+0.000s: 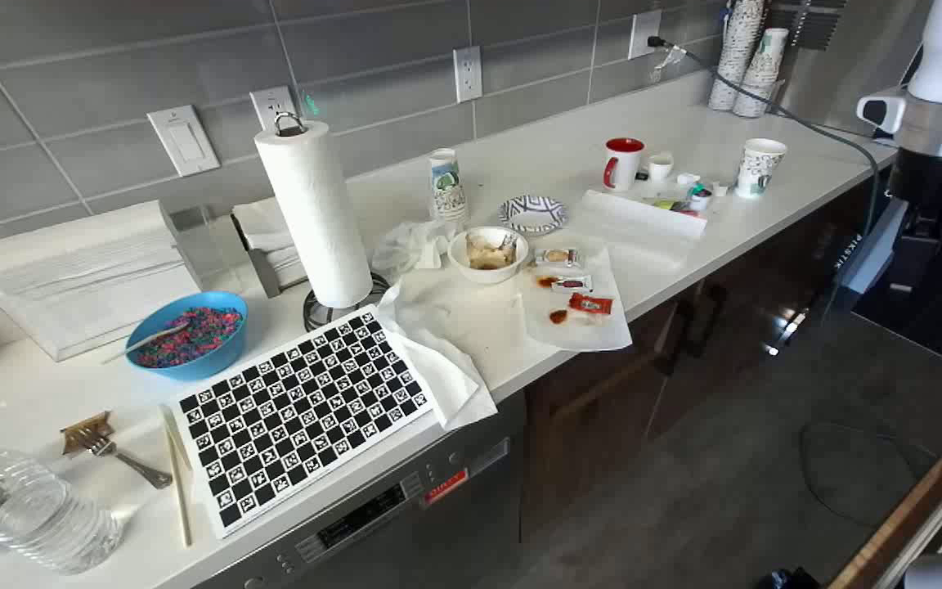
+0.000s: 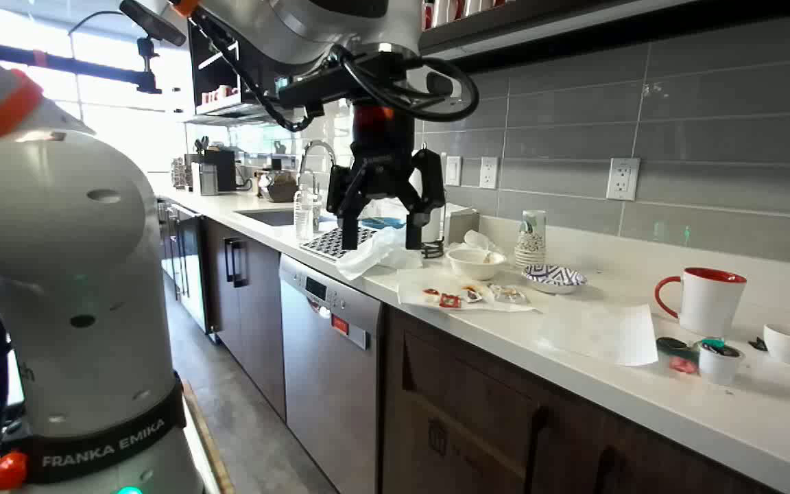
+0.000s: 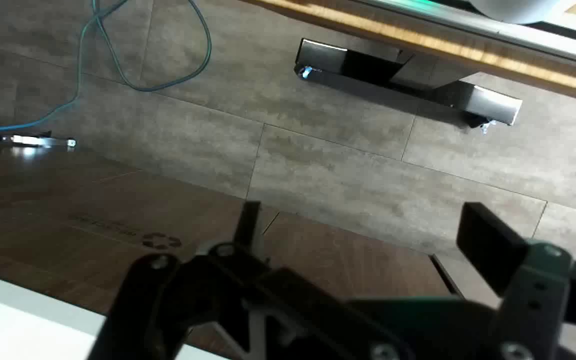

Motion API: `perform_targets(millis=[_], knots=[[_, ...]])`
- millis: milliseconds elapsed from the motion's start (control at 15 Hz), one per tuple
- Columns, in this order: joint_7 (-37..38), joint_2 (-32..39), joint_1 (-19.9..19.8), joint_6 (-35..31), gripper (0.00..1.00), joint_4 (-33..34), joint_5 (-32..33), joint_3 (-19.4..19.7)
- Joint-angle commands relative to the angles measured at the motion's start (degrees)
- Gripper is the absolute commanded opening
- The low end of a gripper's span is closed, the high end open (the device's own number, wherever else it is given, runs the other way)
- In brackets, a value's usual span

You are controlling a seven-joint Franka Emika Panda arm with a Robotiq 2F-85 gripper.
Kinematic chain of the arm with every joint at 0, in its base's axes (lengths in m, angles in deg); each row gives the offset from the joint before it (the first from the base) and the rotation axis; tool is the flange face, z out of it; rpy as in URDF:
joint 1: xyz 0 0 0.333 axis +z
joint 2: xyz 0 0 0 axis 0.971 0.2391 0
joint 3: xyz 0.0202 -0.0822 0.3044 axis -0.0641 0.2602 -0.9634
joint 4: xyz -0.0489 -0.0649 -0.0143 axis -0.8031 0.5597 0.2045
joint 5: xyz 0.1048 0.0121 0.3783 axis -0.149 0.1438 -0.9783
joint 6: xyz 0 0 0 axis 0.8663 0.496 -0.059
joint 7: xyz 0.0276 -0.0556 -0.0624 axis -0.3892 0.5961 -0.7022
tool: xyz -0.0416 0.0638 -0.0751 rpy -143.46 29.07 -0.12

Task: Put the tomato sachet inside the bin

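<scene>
The tomato sachet point(image 1: 590, 304) looks light, limp and slick; pinch its middle with the widely parted, empty fingers point(image 2: 349, 233).

Arm point(image 2: 59, 261) at left. Gripper point(image 2: 382, 235) near upper centre, pointing down, fingers point(image 2: 350, 233) apart. Behind it on the counter point(image 2: 772, 398), checkerboard point(image 2: 330, 245), partly hidden, and crumpled paper point(image 2: 385, 252). On a stained sheet point(image 2: 414, 287) at the counter's front edge, red sachet point(image 2: 450, 300), with pale packets point(image 2: 509, 295) to its right. Behind the sheet, bowl point(image 2: 474, 269); beside the bowl, cup stack point(image 2: 531, 240) and patterned plate point(image 2: 554, 276). Farther right, plain sheet point(image 2: 604, 333); then red-rimmed mug point(image 2: 710, 305), upright, and small cup point(image 2: 788, 344). Below the counter, dishwasher point(image 2: 326, 384) with red label point(image 2: 340, 324), next to dark cabinet point(image 2: 443, 398).
</scene>
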Motion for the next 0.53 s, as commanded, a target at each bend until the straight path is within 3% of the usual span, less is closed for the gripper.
perform_targets(millis=[0,333,467], knots=[[0.72,0.04,1.21,0.36,1.0,-0.42,0.67,1.02],[0.7,0.47,1.19,0.35,1.0,-0.96,0.66,1.01],[-0.43,4.6,1.49,-9.61,1.0,-0.55,4.38,1.72]])
